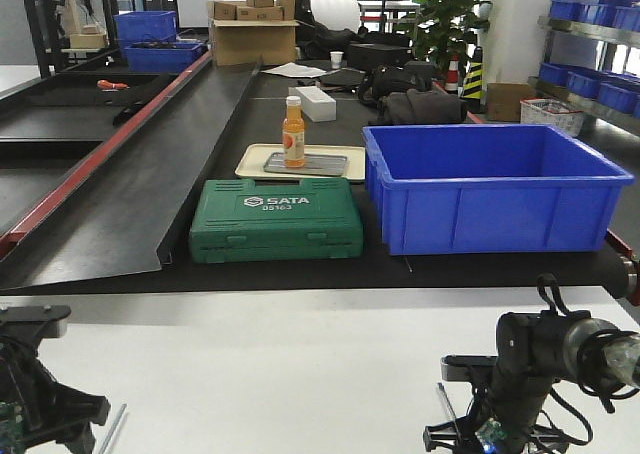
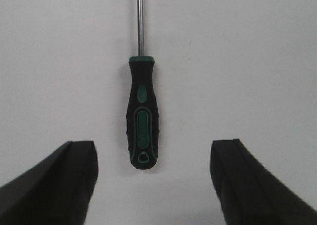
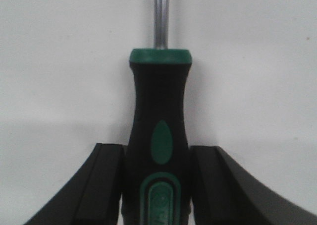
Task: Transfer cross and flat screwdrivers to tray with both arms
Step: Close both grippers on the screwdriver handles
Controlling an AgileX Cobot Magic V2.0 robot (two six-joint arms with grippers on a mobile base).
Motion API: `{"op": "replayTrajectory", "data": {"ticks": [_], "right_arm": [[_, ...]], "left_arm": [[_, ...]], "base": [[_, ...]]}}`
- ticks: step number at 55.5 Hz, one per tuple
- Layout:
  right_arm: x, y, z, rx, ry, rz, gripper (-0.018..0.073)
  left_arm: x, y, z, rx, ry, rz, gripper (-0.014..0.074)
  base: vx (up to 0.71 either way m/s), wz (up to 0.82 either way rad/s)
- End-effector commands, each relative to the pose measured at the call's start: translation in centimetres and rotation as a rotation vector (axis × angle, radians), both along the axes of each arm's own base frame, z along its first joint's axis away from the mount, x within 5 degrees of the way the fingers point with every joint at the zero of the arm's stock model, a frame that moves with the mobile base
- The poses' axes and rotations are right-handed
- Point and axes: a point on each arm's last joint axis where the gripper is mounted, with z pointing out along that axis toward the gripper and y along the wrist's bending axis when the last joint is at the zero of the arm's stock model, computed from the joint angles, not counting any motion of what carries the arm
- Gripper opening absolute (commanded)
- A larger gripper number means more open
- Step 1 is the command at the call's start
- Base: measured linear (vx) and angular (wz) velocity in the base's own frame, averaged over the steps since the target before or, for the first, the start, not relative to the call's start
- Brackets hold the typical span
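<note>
In the left wrist view one screwdriver (image 2: 142,118), black handle with green accents, lies on the white table with its silver shaft pointing away. My left gripper (image 2: 154,144) is open. Its fingers (image 2: 74,175) stand wide on both sides of the handle's butt end and do not touch it. In the right wrist view my right gripper (image 3: 157,149) is shut on the other screwdriver (image 3: 159,106); both fingers (image 3: 106,180) press on the handle's lower half. Both thin shafts show in the front view, one by the left arm (image 1: 110,426), one by the right arm (image 1: 447,404). The tray is in view on the bench.
Beyond the white table (image 1: 300,354) is a black bench holding a green SATA case (image 1: 275,219), a deep blue bin (image 1: 490,184) and a beige tray (image 1: 255,154) that holds a grey plate and an orange bottle (image 1: 293,132). A black ramp (image 1: 130,174) slopes at left.
</note>
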Motion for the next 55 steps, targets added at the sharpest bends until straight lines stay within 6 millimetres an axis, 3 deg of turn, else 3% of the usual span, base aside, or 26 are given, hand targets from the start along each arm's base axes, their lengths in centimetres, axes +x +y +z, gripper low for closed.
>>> {"op": "replayTrajectory", "data": {"ticks": [1,17,39,47,50,52,55], "right_arm": [[0.9,0.2,1.9,0.042,-0.103,-0.03,-0.0008],[0.6,0.2,1.8,0.036,-0.068,-0.025,-0.0008],[0.4,0.2,1.8,0.036,-0.051,-0.02,-0.0008],[0.4,0.2,1.8,0.035,-0.052,-0.019,-0.0008],[0.4,0.2,1.8,0.035,-0.053,-0.019,-0.0008],[0.4,0.2,1.8,0.035,-0.055,-0.019,-0.0008],[0.4,0.2,1.8,0.035,-0.056,-0.014,-0.0008]], "left_arm": [[1.1,-0.3,0.4,-0.032,-0.051,0.022,0.0594],[3.2,-0.3,-5.0,-0.011,0.015,0.045,0.0589],[3.8,-0.2,-9.2,-0.002,0.101,0.1,0.0502],[3.7,-0.2,-10.3,0.007,0.142,0.097,0.0363],[3.6,-0.2,-10.5,0.009,0.156,0.096,0.0252],[3.5,-0.2,-10.5,0.01,0.163,0.094,0.0112],[3.5,-0.2,-10.3,0.009,0.158,0.093,-0.0009]], "base": [[0.0,0.0],[0.0,0.0],[0.0,0.0],[0.0,0.0],[0.0,0.0],[0.0,0.0],[0.0,0.0]]}}
